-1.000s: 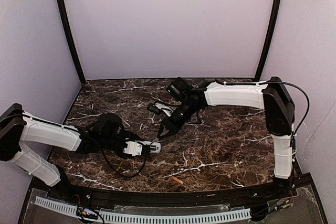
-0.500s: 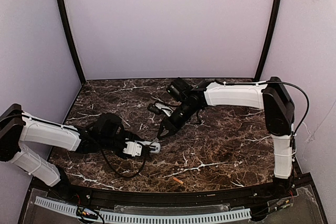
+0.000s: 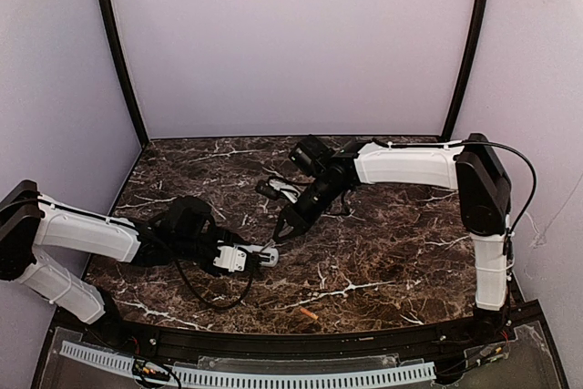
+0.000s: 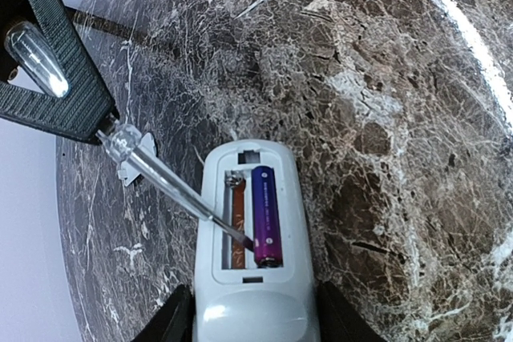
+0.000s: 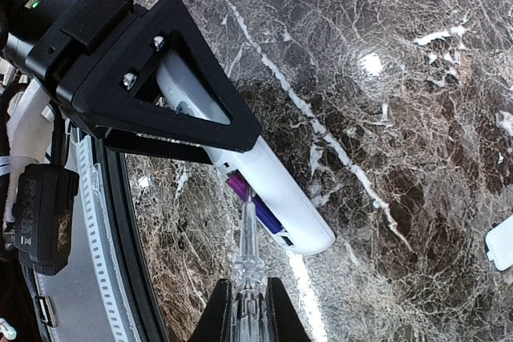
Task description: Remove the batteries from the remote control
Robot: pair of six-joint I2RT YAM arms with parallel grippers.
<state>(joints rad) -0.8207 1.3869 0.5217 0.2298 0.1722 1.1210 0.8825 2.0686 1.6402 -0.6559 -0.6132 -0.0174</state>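
The left arm (image 3: 86, 234) lies low over the bench (image 3: 383, 252), running from the front-left corner toward the middle with its wrist slanting down about halfway between level and straight down. The left gripper (image 3: 239, 258) stands partly apart, its fingers (image 4: 172, 319) pressed against both long sides of the remote control (image 4: 252, 278). It holds the remote over the front half of the bench, left of centre; whether the remote touches the surface cannot be told. The remote's back faces up with the battery bay (image 4: 250, 222) uncovered. A purple battery (image 4: 266, 218) sits in one slot and the slot beside it is bare.

A clear probe (image 4: 160, 174) slants down into the bay, its thin tip against the near end of the purple battery. The right gripper (image 3: 284, 228) points steeply down and to the left, clamped tight on the probe's handle.

An orange battery (image 3: 308, 314) lies loose near the front edge, about mid-width. The right arm (image 3: 405, 166) rises from the front-right corner, bends at the elbow and reaches left across the back half of the bench.
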